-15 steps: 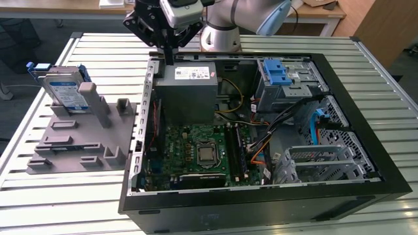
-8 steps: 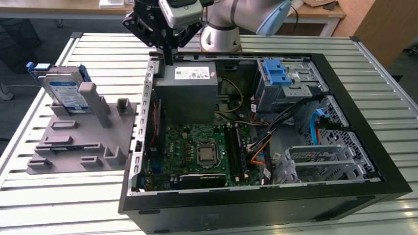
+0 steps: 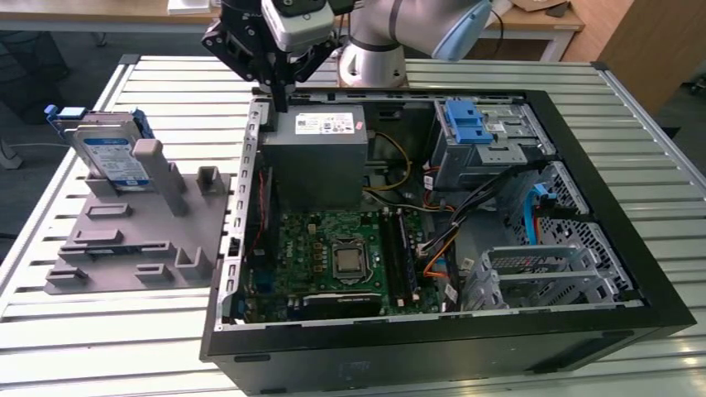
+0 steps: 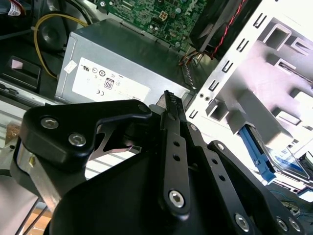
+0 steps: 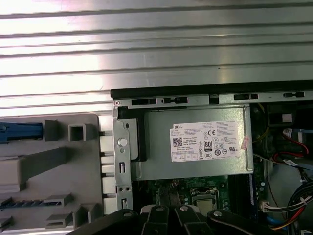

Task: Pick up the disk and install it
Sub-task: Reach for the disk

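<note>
Fingers (image 4: 172,132) are seen closed tip to tip in the second wrist view, with nothing gripped. In the exterior view they are hung over the back corner of the open PC case (image 3: 441,356), right by the grey power supply (image 3: 320,157). Contact with either cannot be told. The supply's sticker face is shown in both wrist views.

The disk (image 3: 111,157) is not held. It is stood upright in a slot of the grey fixture (image 3: 121,248) on the desk (image 3: 111,347), outside the case, toward the exterior view's left and well apart from the fingers. Its label face and blue bracket are given by the exterior view. A blue strip of the bracket is caught by the first wrist view, and an edge past the fixture's posts by the second. A tall fixture post is stood just beside the disk, on the case side.

Farther off, the motherboard (image 3: 331,256) and loose cables (image 3: 485,207) are laid inside the case, and the blue-latched drive cage (image 3: 480,132) is seated at its far corner.
</note>
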